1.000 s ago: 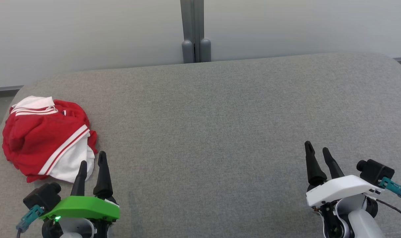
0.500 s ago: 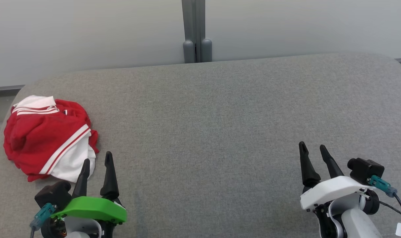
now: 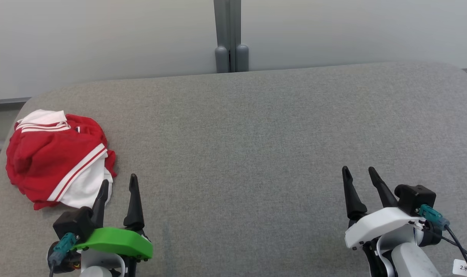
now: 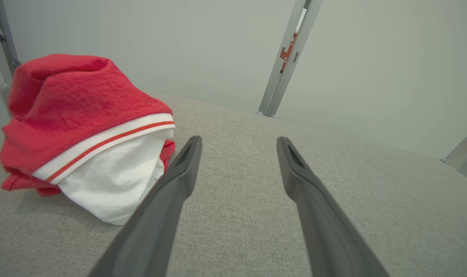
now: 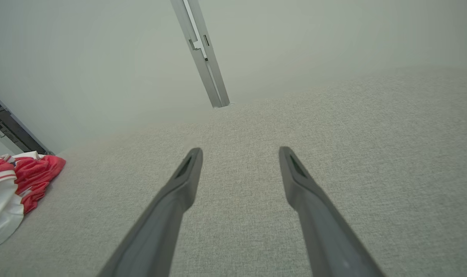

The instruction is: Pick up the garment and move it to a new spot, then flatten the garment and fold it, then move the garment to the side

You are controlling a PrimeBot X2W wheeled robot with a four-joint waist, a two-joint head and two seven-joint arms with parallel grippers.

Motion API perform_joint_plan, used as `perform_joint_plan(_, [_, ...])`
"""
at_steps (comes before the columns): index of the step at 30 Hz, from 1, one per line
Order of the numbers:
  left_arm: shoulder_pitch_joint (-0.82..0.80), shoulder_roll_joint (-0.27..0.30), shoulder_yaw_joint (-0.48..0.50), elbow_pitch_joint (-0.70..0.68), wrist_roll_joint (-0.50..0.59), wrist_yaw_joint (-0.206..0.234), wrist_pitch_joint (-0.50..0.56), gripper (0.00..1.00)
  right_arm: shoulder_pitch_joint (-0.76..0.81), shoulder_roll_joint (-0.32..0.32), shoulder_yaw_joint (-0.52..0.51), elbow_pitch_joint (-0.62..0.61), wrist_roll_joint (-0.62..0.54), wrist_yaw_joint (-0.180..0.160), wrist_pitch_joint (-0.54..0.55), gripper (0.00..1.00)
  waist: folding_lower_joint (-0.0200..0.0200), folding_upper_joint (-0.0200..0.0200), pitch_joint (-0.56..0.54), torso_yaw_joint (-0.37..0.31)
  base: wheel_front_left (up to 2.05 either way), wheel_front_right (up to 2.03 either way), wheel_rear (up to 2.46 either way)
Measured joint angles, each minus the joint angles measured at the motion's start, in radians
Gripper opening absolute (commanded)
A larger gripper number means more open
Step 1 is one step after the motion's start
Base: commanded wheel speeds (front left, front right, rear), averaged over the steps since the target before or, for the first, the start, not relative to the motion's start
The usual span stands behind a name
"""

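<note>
A crumpled red and white garment [image 3: 54, 159] lies bunched near the left end of the grey cushioned surface [image 3: 256, 134]. In the left wrist view the garment [image 4: 83, 127] rises as a red heap with a white striped band, just left of the fingers. My left gripper [image 3: 119, 184] stands open at the lower left, its tips right beside the garment's near white edge, holding nothing. My right gripper [image 3: 358, 174] is open and empty at the lower right, far from the cloth. The right wrist view catches the garment [image 5: 14, 181] at its far left edge.
A pale wall runs behind the surface, with a grey upright post [image 3: 229, 36] at its middle. The surface's rounded corners fall away at the far left and far right. Bare grey fabric stretches between the two grippers.
Both grippers have slid a little toward the middle of the view, staying open. The garment lies as before; the view itself shifted slightly.
</note>
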Motion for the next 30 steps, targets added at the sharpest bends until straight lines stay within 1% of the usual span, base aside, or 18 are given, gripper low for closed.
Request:
perform_joint_plan(13, [-0.003, 0.001, -0.021, 0.016, 0.081, 0.007, -0.027, 1.00, -0.005, -0.001, 0.014, 0.007, -0.096, 0.000, -0.027, 1.00, 0.0000, 0.0000, 0.004, 0.002, 0.00, 0.00, 0.00])
perform_joint_plan(30, [-0.004, 0.003, -0.030, 0.050, 0.142, 0.019, -0.060, 1.00, -0.011, -0.002, 0.031, 0.014, -0.217, 0.000, -0.060, 1.00, 0.0000, 0.0000, 0.000, 0.006, 0.00, 0.00, 0.00])
